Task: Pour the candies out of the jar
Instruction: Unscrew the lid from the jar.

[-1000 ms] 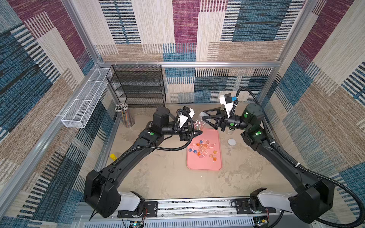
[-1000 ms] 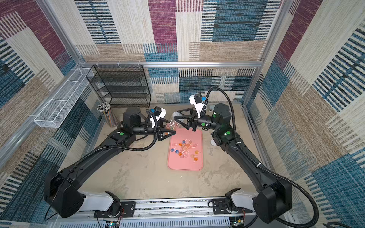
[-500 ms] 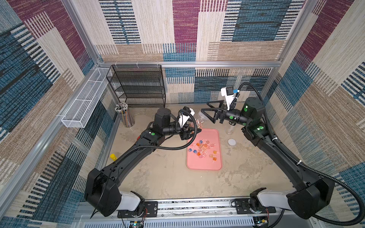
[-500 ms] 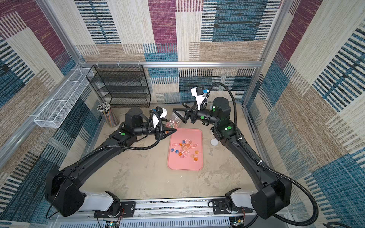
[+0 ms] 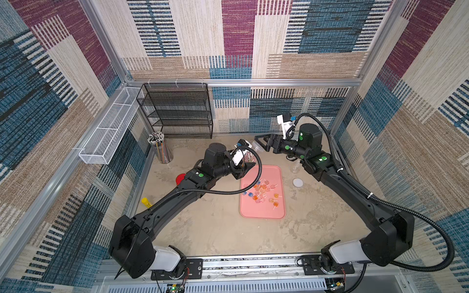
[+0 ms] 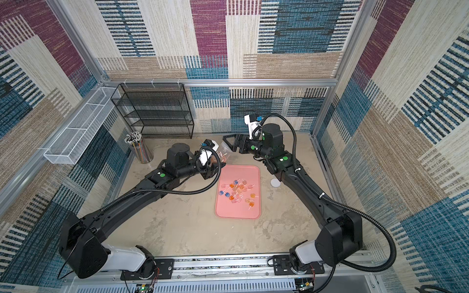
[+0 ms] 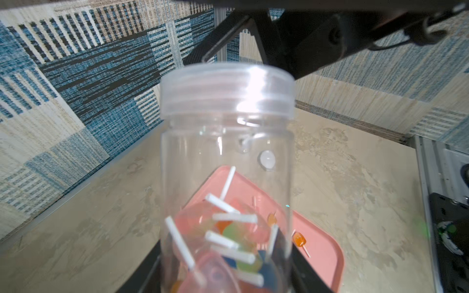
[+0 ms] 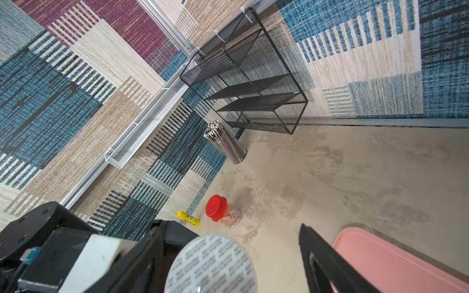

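Jar partly emptied, we judge
Our left gripper (image 5: 244,166) clasps the clear jar (image 7: 225,157), several candies (image 7: 229,232) left inside; many more lie scattered on the pink tray (image 5: 261,214); our right gripper (image 5: 260,144) hangs, jaws apart, at the jar's threaded end.

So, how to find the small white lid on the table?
Find the pink tray on the table. Beside its long edge, toward the right arm, lies the white lid: a flat plain disc on bare table, unlike the coloured lollipops on the tray.
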Available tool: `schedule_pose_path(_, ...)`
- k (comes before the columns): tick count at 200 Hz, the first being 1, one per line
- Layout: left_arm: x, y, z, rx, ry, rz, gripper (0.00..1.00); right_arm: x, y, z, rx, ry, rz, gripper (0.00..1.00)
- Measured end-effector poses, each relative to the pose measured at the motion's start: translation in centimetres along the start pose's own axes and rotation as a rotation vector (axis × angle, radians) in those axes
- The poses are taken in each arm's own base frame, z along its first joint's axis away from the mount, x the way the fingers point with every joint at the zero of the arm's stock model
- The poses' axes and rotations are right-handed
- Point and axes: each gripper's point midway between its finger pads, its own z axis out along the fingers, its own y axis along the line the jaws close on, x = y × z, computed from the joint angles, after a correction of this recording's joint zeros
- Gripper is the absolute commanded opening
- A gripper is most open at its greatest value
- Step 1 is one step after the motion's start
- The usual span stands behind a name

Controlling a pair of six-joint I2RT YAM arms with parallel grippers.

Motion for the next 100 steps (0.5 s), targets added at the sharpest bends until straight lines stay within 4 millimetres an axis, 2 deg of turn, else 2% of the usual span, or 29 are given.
schedule_pose_path(40, 0.6, 0.5, 0.5, -0.037, 0.021, 0.015, 0.00, 0.9, -0.4, 0.9, 0.011, 0.021, 0.031, 0.81)
schedule_pose_path(100, 0.7, 0.8, 0.6, -0.059, 0.028, 0.019, 0.00, 1.1, -0.4, 1.0, 0.017, 0.022, 0.036, 0.78)
